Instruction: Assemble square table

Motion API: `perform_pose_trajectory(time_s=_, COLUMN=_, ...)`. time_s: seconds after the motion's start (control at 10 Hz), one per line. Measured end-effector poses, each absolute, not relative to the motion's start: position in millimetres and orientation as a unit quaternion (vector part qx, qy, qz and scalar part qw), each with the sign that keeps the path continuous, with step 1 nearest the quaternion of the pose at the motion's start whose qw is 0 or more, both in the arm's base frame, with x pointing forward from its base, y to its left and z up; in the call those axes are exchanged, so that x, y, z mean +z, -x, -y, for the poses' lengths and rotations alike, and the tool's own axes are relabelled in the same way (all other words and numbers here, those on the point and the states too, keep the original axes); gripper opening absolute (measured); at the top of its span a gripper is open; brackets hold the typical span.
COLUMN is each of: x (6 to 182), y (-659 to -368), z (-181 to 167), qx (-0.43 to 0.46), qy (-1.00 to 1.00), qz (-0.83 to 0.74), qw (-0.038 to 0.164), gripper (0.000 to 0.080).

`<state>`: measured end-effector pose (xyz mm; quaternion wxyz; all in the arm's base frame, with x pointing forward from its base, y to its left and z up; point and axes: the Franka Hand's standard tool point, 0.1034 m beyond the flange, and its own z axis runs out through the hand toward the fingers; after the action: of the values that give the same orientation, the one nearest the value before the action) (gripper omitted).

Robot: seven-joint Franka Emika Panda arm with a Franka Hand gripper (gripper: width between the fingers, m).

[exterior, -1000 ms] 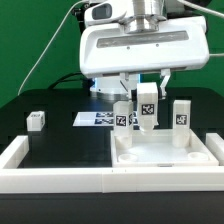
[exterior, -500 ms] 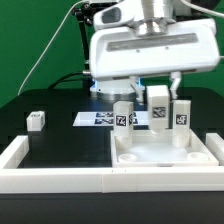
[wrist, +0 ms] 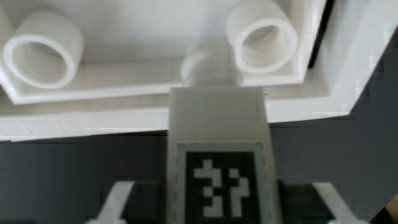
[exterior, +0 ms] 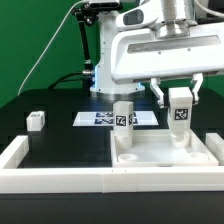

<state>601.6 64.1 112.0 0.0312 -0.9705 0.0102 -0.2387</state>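
Leg (exterior: 180,114) clamped upright in your partly closed gripper (exterior: 180,100); corner socket (wrist: 267,40) of tabletop (exterior: 150,152) seemingly lies just below its tip.

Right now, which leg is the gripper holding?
The right-hand leg in the exterior view, clamped by the gripper; the middle leg stands free, the left leg sits apart.

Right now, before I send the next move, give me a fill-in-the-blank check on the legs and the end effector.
The end effector holds exactly ___ tagged leg.
That leg hangs over the table top toward the exterior view's ___.
A second leg stands ___ on the top.
A third leg sits off the top on the ___ worktop.
Missing words: one; right; upright; black.
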Motion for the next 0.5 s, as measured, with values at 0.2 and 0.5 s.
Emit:
perform_pose_trajectory(time_s=0.2, x=113.0, y=-604, z=-53, qx=-0.308, qy=0.951, qz=-0.013, qw=0.002, gripper=0.029)
perform_pose_trajectory(time_s=0.5, x=106.6, y=-602, z=-65, qx=-0.296, qy=0.955, qz=-0.008, qw=0.01, gripper=0.029)
